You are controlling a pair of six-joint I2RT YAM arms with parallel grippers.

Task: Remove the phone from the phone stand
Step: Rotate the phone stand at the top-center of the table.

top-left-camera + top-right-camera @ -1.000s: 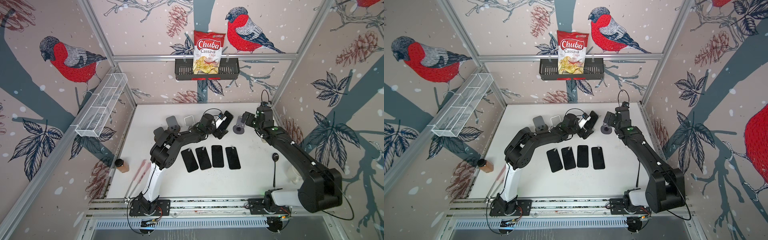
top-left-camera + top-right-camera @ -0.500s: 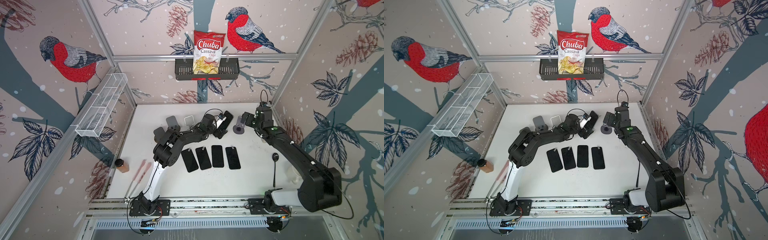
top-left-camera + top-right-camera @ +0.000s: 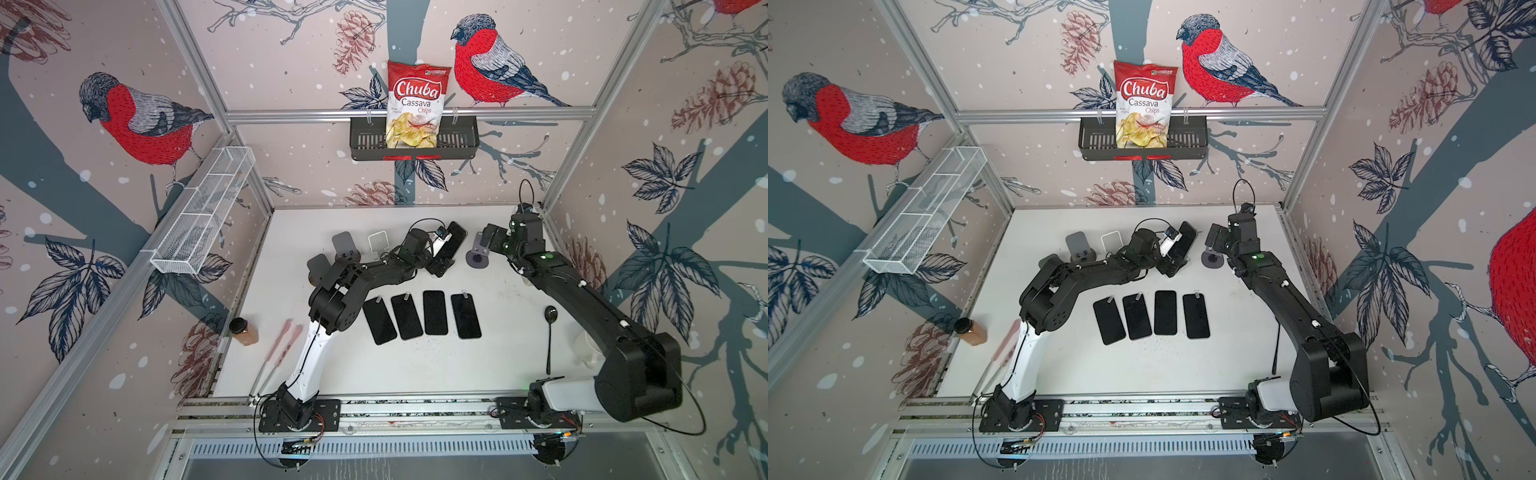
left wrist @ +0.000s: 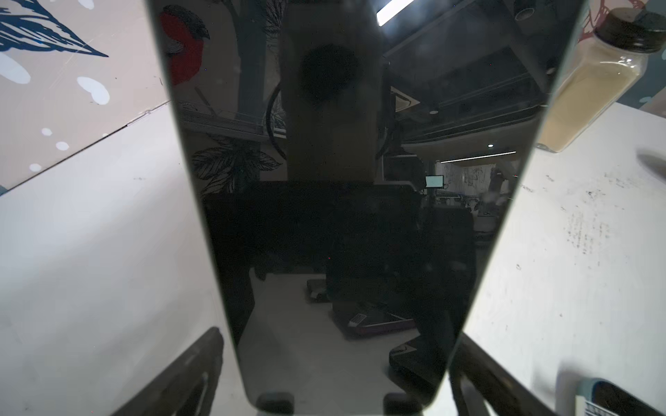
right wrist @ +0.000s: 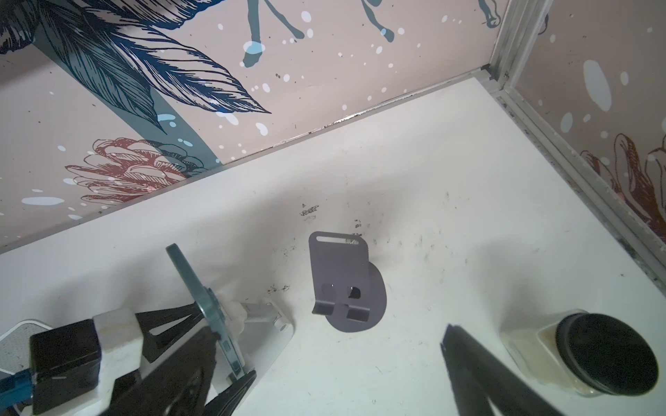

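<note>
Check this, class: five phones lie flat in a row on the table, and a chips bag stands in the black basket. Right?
No: both top views show four phones flat in the row on the table, not five. The chips bag stands in the basket.

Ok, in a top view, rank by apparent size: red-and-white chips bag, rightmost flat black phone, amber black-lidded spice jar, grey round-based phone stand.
1. Red-and-white chips bag, though it sits higher, likely nearer the camera.
2. Rightmost flat black phone.
3. Amber spice jar and grey round-based stand: too alike to rank.
</note>
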